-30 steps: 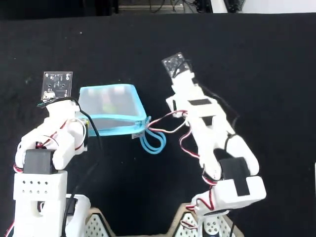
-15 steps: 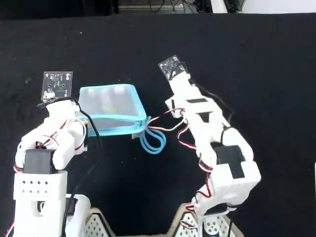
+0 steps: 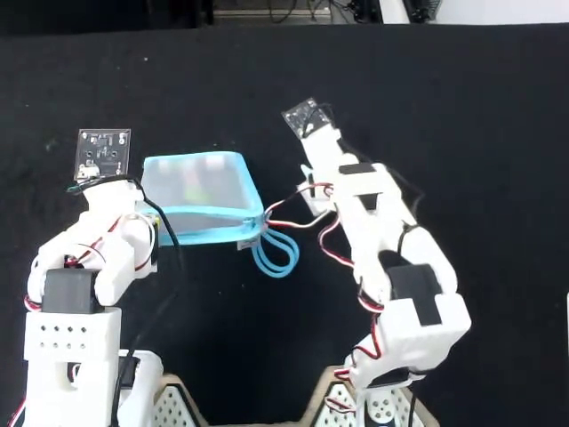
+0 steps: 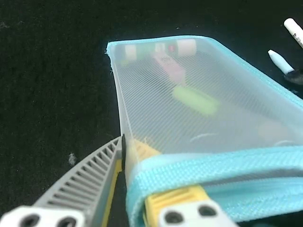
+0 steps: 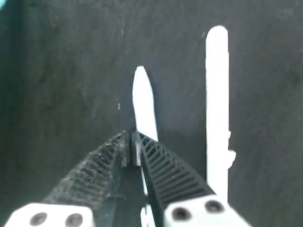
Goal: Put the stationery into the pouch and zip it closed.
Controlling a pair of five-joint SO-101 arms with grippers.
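Note:
A translucent pouch (image 3: 200, 191) with light blue trim lies left of centre, and green and pink stationery shows through its wall (image 4: 194, 99). My left gripper (image 4: 130, 147) is shut on the pouch's near left corner, also seen from above (image 3: 153, 227). A thin white pen (image 5: 143, 101) lies on the black cloth right of the pouch. My right gripper (image 5: 134, 138) is shut just above it, near its middle. A second, longer white pen (image 5: 217, 94) lies alongside, untouched. From above, the right arm (image 3: 356, 191) covers both pens.
The pouch's blue wrist loop (image 3: 277, 253) trails from its right corner toward the right arm. Black cloth (image 3: 462, 133) covers the whole table, with open room to the right and at the back. Both arm bases stand at the front edge.
The right arm has swung slightly left and come down, its wrist now closer to the pouch's right side. The left arm and the pouch have stayed still.

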